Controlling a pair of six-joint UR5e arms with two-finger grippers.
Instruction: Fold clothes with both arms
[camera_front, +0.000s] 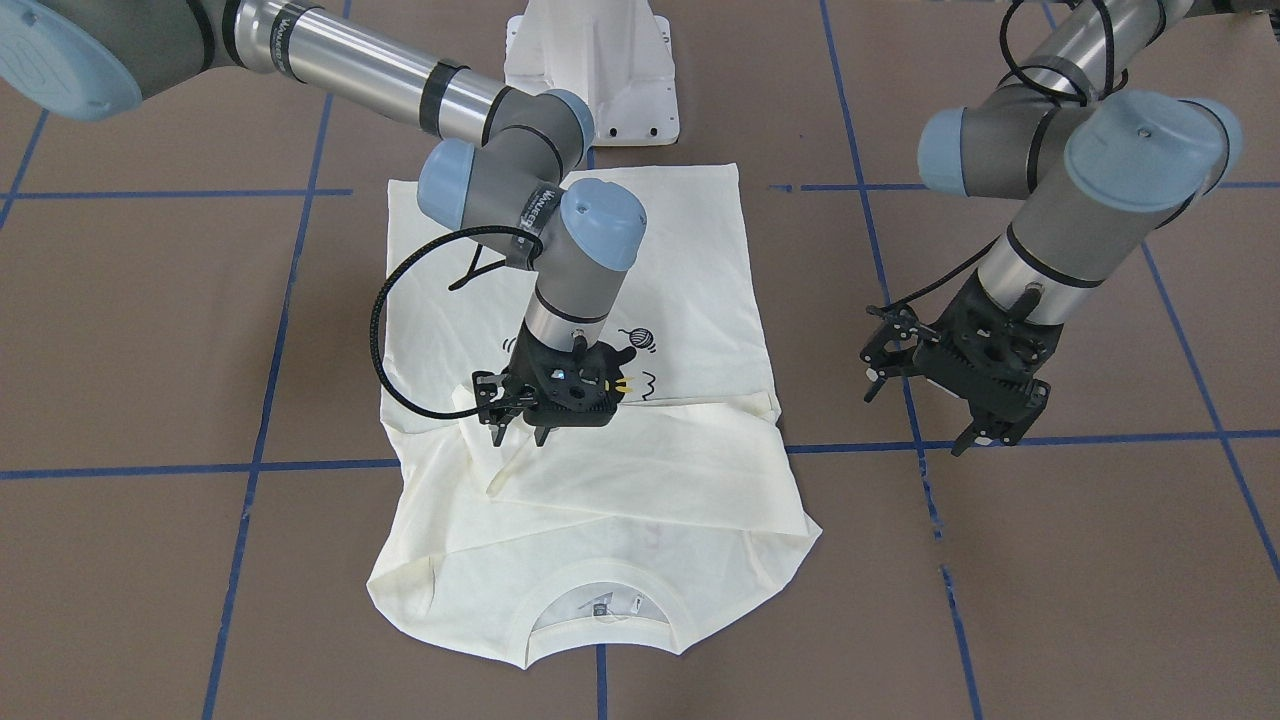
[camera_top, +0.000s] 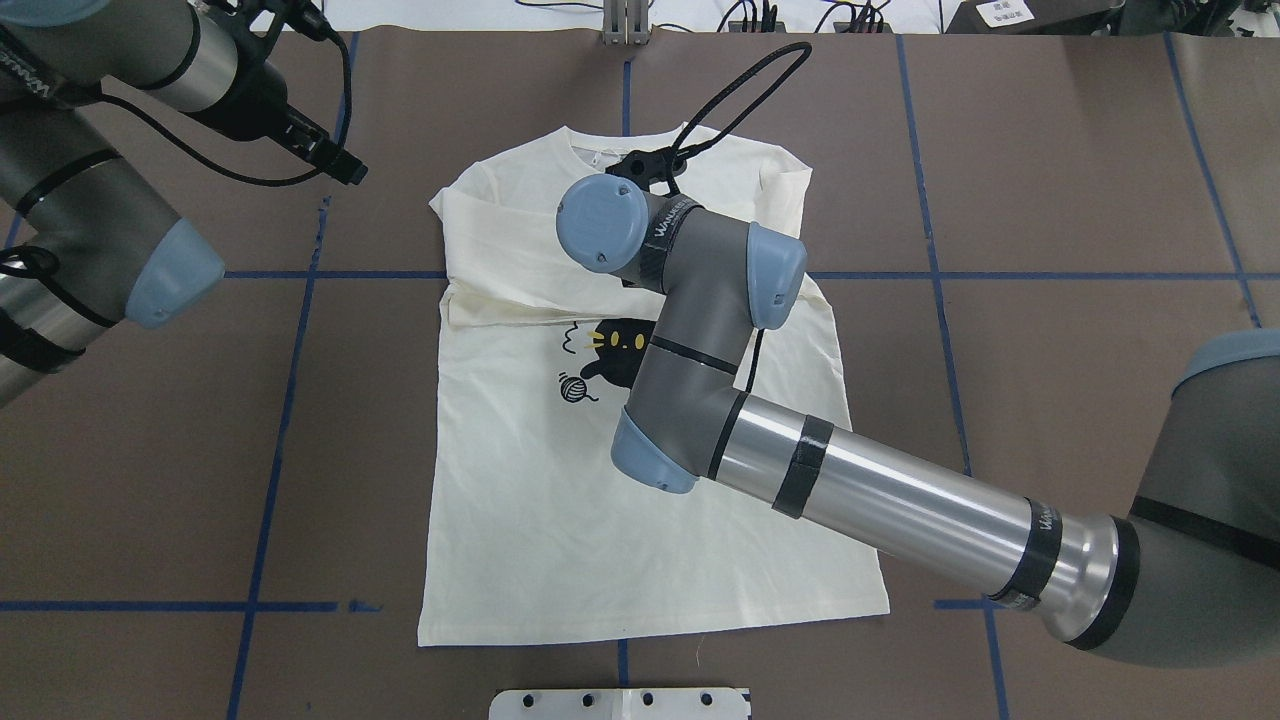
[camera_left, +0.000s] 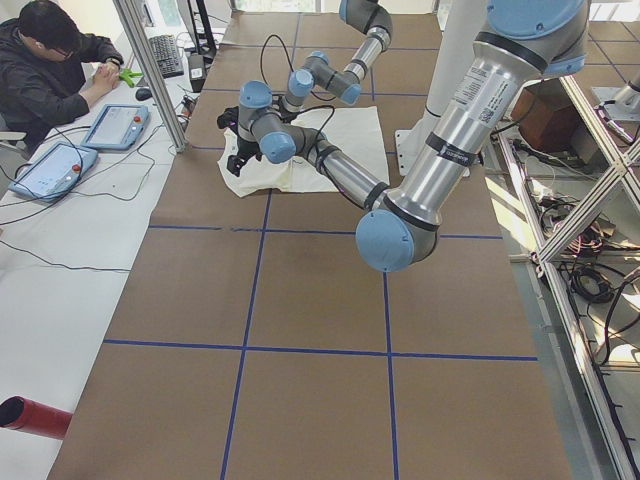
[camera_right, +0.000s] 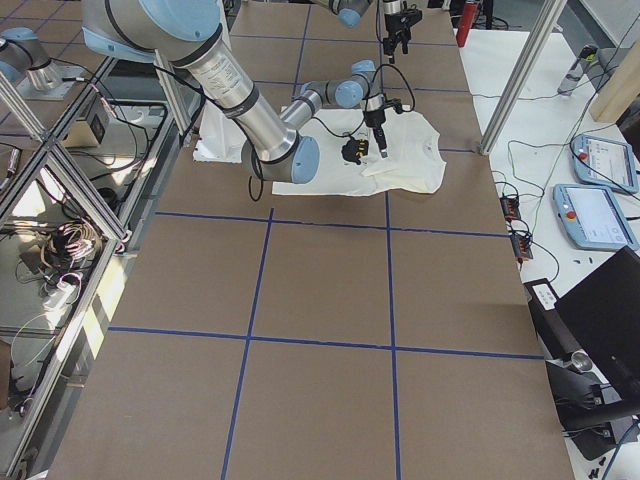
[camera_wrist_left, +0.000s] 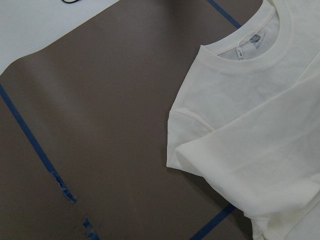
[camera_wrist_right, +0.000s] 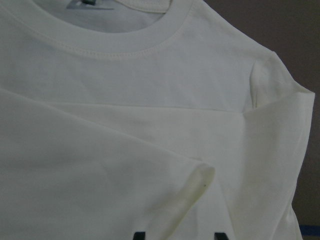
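The cream-white T-shirt (camera_front: 690, 260) lies flat, print side up, on the brown table, its collar (camera_front: 600, 600) away from the robot. Both long sleeves are folded across the chest, over the top of the black cat print (camera_top: 612, 350). My right gripper (camera_front: 518, 437) hovers just above the upper sleeve, near its cuff (camera_wrist_right: 197, 185), open with nothing between its fingers. In the overhead view that gripper is hidden under its own wrist. My left gripper (camera_front: 915, 425) hangs open over bare table beside the shirt's shoulder (camera_wrist_left: 200, 145), apart from the cloth.
The white pedestal base (camera_front: 590, 60) stands just past the shirt's hem. Blue tape lines (camera_front: 1000, 440) cross the brown table. A seated person (camera_left: 50, 70) and tablets are at a white side table beyond the table's far edge.
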